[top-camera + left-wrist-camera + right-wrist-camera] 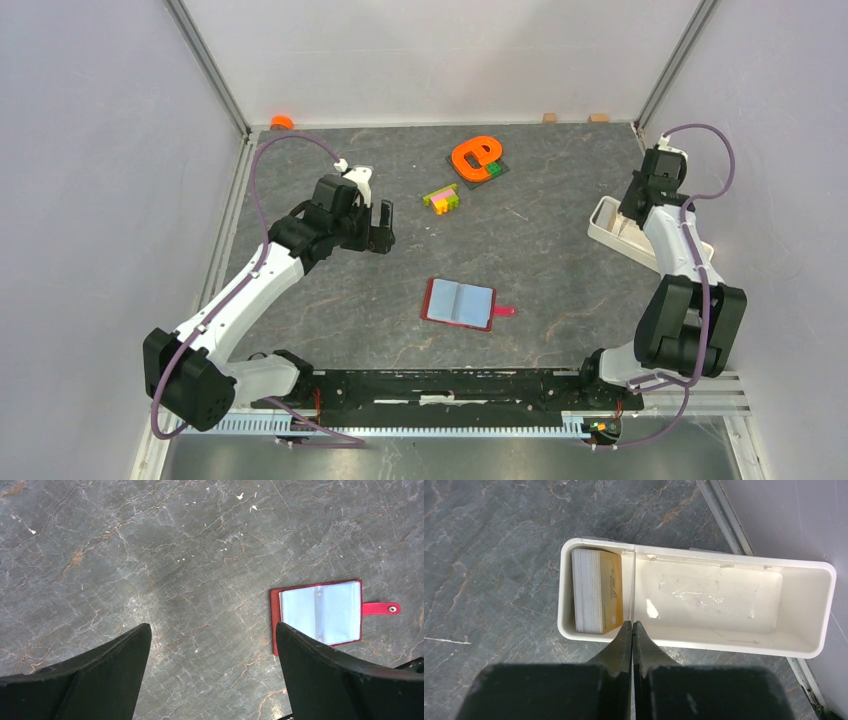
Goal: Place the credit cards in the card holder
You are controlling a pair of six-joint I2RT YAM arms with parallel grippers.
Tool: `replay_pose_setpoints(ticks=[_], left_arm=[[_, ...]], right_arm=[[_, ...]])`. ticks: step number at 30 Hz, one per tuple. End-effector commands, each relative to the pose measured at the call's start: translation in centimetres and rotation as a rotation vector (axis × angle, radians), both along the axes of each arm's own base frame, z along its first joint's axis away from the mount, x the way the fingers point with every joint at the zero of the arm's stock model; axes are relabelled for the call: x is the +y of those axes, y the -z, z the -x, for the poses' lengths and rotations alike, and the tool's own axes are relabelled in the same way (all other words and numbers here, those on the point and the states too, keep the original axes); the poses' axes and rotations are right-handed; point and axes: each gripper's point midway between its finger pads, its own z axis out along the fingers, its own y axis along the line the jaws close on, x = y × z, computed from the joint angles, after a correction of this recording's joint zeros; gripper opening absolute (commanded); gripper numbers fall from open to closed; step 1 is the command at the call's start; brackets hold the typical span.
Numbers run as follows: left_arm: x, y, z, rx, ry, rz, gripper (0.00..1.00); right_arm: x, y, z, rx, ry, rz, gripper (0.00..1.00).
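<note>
The holder (459, 303) is lying open on the table (560, 265), just below the centre of the top view, with its light-blue pockets facing up and its red tab (505, 311) sticking out to the right. The cards (599, 591) are sitting as one stack with a tan face showing. They are filling the small left compartment of the white tray (714, 595), which is resting at the right edge of the top view, well apart from the holder.

The right gripper (632, 624) is hanging over the tray's near rim, in line with the divider and just beside the cards. Its fingers are pressed together and pinching nothing. Whether the tips are touching the rim cannot be told.

The left gripper (212, 627) is hanging over bare table at the left of centre in the top view. Its fingers are spread wide and gripping nothing. In its wrist view the holder is showing at the right, partly behind the right finger (340, 675).

Some bricks (441, 198) and an orange piece (477, 157) are lying at upper centre
</note>
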Motion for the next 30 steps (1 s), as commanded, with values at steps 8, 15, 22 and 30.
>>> replay_pose_setpoints(ticks=[8,15,22,30], left_arm=[[-0.1,-0.9,-0.4,-0.048,0.03,0.004,1.0],[-0.1,-0.9,-0.4,-0.048,0.03,0.005,1.0],[-0.1,-0.9,-0.4,-0.047,0.03,0.004,1.0],[-0.1,-0.7,-0.4,-0.042,0.031,0.0,1.0]], right_arm=[[1.2,-5.1,-0.5,-0.133,-0.072,-0.013,0.0],[0.8,-3.3,-0.9,-0.086,-0.068,-0.016,0.01],[1.6,-0.3,-2.7,-0.081,-0.125,-0.057,0.45],[1.8,3.8,-4.1,-0.005,-0.164,-0.092,0.87]])
